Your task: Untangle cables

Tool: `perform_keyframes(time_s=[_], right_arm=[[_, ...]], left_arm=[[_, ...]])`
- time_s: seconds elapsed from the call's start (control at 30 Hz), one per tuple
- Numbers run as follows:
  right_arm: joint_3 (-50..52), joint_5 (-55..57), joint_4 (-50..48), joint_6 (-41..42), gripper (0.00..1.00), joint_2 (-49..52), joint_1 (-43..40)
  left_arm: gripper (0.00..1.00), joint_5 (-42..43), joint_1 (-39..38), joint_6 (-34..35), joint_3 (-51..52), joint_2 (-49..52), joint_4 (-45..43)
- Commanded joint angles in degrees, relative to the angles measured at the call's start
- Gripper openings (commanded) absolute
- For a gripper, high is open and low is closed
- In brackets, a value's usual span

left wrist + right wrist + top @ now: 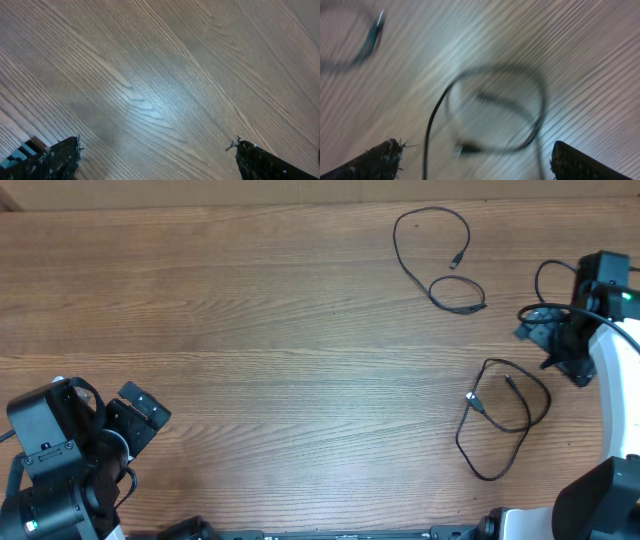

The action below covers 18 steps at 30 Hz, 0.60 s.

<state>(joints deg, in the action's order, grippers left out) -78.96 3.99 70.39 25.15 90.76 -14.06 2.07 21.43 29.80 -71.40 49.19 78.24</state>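
Note:
One thin black cable (432, 255) lies looped at the far middle-right, its plug turned inward. A second cable (505, 420) lies in a loose loop lower right. It shows blurred in the right wrist view as a cable loop (495, 107) with a plug (465, 149) on the wood below my open right gripper (476, 147). Nothing is between the fingers. Another cable (367, 42) crosses that view's top left. From above, the right gripper (553, 348) hovers just up and right of the second cable. My left gripper (140, 415) (157, 145) stands open over bare wood.
A thin black loop (545, 275) curls beside the right wrist; I cannot tell whether it is a cable or the arm's own wire. The wooden table (250, 330) fills the view. The left gripper is at the near left corner.

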Motion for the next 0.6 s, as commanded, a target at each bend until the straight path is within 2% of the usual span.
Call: perform_keyframes(time_s=[0.0, 0.1, 0.27, 0.4, 0.57], right_arm=[[-0.48, -13.75, 2.62, -1.99, 0.95, -0.85, 3.39], [0.04, -19.06, 5.27, -4.48, 0.97, -0.85, 7.74], [3.34, -19.06, 5.75, -3.87, 0.98, -0.85, 16.17], [9.25, -17.86, 1.66, 0.96, 1.00, -0.85, 21.92], [19.28, -9.92, -6.56, 7.32, 1.00, -0.85, 26.03]], left_arm=[[1.00, -0.76, 0.31, -0.90, -0.66, -0.09, -0.07], [1.00, -0.76, 0.31, -0.90, -0.66, -0.07, -0.07], [1.00, -0.79, 0.31, -0.90, -0.66, -0.09, -0.07], [0.99, -0.76, 0.31, -0.90, -0.66, -0.09, -0.07], [1.00, -0.76, 0.31, -0.90, -0.68, -0.07, -0.07]])
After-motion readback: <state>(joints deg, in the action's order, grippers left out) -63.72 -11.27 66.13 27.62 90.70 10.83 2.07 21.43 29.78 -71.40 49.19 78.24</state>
